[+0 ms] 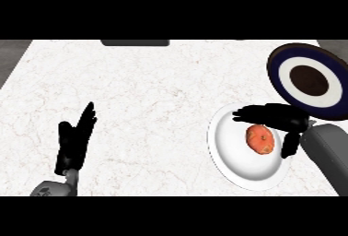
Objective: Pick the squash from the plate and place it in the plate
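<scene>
No legible text, label, brand, number or sign is present; one small dark marking stands on the left forearm (46, 190), at the near edge of the counter (156, 92) toward its left corner; the marking is too small to read.

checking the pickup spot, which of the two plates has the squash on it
The plain white plate holds the orange squash; the dark-rimmed plate with a white ring beyond it carries nothing.
</scene>
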Controlling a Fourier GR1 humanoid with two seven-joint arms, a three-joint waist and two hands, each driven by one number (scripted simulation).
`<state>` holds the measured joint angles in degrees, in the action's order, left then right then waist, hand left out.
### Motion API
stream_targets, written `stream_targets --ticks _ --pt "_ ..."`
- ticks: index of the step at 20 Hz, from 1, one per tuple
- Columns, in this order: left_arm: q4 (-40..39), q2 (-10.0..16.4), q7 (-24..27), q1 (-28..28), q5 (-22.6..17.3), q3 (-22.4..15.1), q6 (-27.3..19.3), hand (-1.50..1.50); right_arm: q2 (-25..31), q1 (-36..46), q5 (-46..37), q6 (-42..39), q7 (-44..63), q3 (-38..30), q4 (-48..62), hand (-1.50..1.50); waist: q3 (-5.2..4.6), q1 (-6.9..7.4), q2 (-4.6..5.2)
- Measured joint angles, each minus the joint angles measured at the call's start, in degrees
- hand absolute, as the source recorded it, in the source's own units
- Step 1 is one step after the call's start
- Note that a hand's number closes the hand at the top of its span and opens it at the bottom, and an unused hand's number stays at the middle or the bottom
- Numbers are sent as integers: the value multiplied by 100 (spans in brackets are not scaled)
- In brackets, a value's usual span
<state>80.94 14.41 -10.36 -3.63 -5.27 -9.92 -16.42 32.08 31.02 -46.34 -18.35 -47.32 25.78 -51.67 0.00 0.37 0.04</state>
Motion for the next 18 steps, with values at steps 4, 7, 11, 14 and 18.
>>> stream_targets --ticks 4,7,11,14,18 --pt "129 -52 -40 87 117 37 52 0 -126 -41 -271 179 -157 -45 161 150 -10 4 -10" --pt "197 -47 -182 53 141 106 122 0 -251 81 -417 396 -377 -113 420 150 -20 8 -14" --pt "149 -145 -81 116 241 156 141 0 -312 144 -483 493 -476 -289 389 150 -21 -5 -15" --pt "104 -93 -36 130 186 307 313 0 -383 105 -536 656 -538 -450 405 150 -16 -9 -12" --pt "174 -138 -122 128 227 330 313 0 -455 -11 -436 1046 -421 -844 389 150 -9 -26 -13"
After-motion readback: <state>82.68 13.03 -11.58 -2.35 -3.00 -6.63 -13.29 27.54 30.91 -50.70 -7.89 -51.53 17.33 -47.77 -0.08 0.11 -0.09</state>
